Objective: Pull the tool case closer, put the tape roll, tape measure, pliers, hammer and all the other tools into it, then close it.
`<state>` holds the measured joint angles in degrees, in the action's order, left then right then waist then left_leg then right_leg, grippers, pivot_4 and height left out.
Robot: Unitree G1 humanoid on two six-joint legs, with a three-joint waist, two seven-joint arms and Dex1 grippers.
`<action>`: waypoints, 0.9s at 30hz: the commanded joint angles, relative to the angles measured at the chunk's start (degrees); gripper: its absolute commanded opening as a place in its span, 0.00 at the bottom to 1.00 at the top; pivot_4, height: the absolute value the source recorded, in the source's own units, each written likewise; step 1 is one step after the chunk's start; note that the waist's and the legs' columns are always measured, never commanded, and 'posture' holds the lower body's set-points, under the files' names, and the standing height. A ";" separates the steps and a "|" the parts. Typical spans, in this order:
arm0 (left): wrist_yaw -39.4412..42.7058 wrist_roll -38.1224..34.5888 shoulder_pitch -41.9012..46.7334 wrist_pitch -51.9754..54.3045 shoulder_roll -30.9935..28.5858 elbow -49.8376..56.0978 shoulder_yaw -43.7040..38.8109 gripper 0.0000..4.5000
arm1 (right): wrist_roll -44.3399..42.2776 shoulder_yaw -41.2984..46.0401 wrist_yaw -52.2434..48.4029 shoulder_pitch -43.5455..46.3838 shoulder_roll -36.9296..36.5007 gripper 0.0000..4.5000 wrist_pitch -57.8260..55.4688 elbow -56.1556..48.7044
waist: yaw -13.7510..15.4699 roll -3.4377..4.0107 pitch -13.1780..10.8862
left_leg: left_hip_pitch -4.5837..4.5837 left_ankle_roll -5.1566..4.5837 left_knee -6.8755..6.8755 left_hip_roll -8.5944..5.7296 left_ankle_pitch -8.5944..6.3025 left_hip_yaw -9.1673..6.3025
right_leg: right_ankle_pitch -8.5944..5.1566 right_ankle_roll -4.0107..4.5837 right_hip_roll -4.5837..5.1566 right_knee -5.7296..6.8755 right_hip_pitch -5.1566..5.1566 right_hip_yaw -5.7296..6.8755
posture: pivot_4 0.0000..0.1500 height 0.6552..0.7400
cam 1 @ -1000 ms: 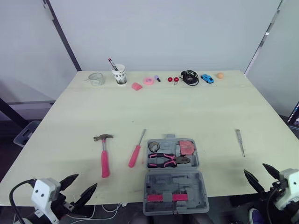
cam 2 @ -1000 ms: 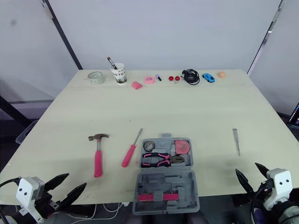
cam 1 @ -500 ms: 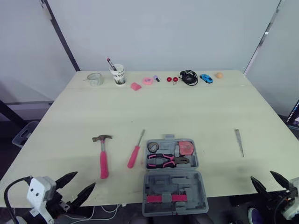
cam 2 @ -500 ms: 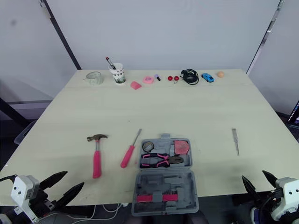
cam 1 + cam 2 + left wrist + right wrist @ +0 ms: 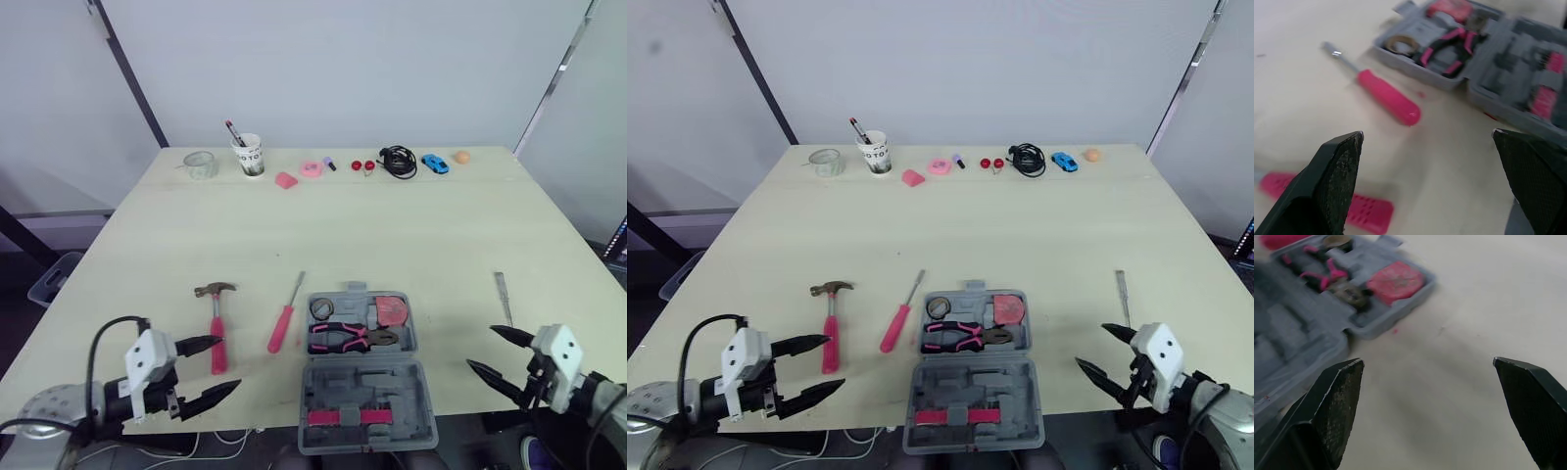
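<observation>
The grey tool case (image 5: 367,390) lies open near the table's front edge, lid toward me. Its tray holds a tape roll (image 5: 323,308), pink-handled pliers (image 5: 353,338) and a red tape measure (image 5: 393,310). Left of it lie a pink screwdriver (image 5: 283,326) and a pink-handled hammer (image 5: 217,331). A slim grey tool (image 5: 503,297) rests on the right. My left gripper (image 5: 231,362) is open, just beside the near end of the hammer's handle (image 5: 1352,210). On the case's right, my right gripper (image 5: 480,348) is open with nothing in it.
Along the far edge stand a clear jar (image 5: 201,164), a paper cup with pens (image 5: 252,155), small pink items (image 5: 287,180), a black cable (image 5: 398,161), a blue toy car (image 5: 435,163) and an orange ball (image 5: 460,156).
Both grippers have moved forward over the table and inward: the left toward the hammer's handle, the right toward the case's right side. No tool has moved.
</observation>
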<state>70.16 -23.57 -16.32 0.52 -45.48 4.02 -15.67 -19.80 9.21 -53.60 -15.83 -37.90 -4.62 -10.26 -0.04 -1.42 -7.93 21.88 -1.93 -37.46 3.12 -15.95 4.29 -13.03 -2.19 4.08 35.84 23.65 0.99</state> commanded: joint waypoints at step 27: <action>5.21 12.92 24.25 2.16 3.97 -17.84 24.14 0.00 | 15.79 -23.09 -8.16 24.15 2.16 0.00 4.21 19.61 | 0.13 -0.06 0.03 | -0.02 -0.01 -0.32 0.05 0.02 0.30 | 0.04 -0.01 -0.24 0.20 -0.14 -0.02 | 1.00 1.00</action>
<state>75.50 -10.99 7.22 2.91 -41.56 -13.48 8.01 -4.66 -12.33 -60.80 8.32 -35.96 -0.97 9.74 0.09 -1.48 -7.89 21.86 -1.94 -37.81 3.18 -15.92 4.58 -12.99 -2.20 3.83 36.06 23.51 0.97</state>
